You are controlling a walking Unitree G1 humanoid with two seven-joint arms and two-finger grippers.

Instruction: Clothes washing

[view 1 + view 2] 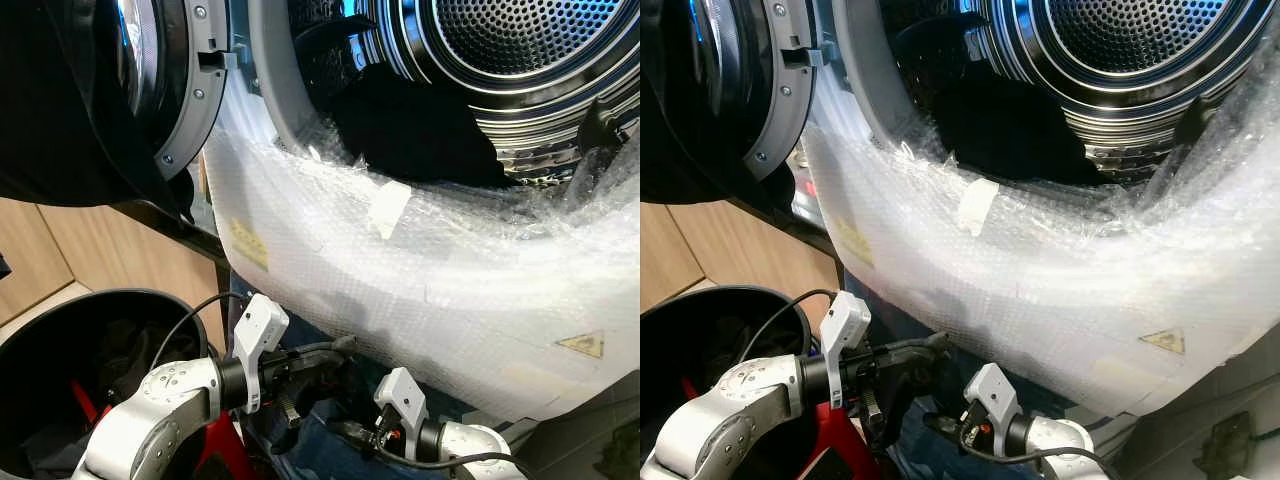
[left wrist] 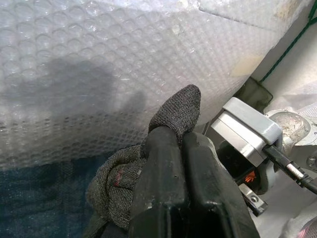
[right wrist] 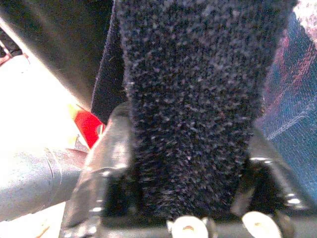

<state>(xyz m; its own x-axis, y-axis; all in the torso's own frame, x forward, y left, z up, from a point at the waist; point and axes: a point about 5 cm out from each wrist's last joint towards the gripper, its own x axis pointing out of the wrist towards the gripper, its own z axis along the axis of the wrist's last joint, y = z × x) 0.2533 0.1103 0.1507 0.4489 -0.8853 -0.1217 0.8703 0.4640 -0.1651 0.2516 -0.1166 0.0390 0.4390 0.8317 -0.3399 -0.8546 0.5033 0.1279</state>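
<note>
The washer's steel drum [image 1: 530, 60] stands open above me, with dark clothes [image 1: 420, 130] lying at its mouth. Bubble wrap [image 1: 400, 280] covers the machine's front. Below it, my left gripper [image 1: 338, 350] is shut on a grey knit garment [image 2: 173, 109], whose end sticks out past the fingertips [image 2: 163, 148]. Just to its right and lower, my right gripper [image 1: 345, 430] grips dark knit fabric [image 3: 193, 99] that fills the space between its two fingers [image 3: 99, 163]. I cannot tell whether both hold the same piece.
The round washer door [image 1: 170, 80] hangs open at the upper left. A black laundry basket [image 1: 60, 310] with dark and red items stands at the lower left. Blue denim cloth [image 1: 320, 445] lies under the grippers. Wooden panels [image 1: 90, 250] are behind the basket.
</note>
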